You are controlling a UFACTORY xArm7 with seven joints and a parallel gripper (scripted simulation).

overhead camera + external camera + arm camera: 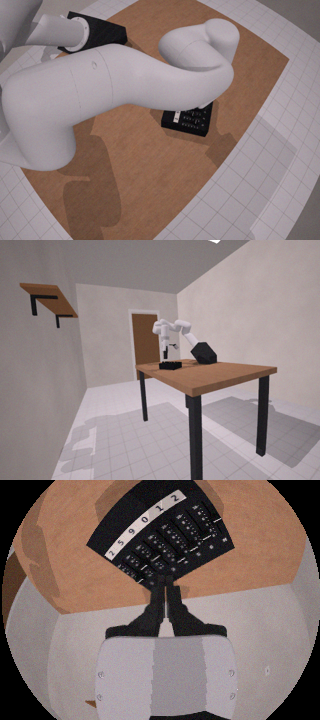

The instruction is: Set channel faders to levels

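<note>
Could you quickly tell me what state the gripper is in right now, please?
Gripper: closed, holding nothing; its fingertips hang together over the near edge of the lighting desk.

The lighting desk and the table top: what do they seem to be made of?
Lighting desk: probably matte black plastic or painted metal; uniform, no shine, with a white tape strip that looks like paper.
Table top: looks like wood or wood veneer; brown with faint grain, dull finish.
</note>
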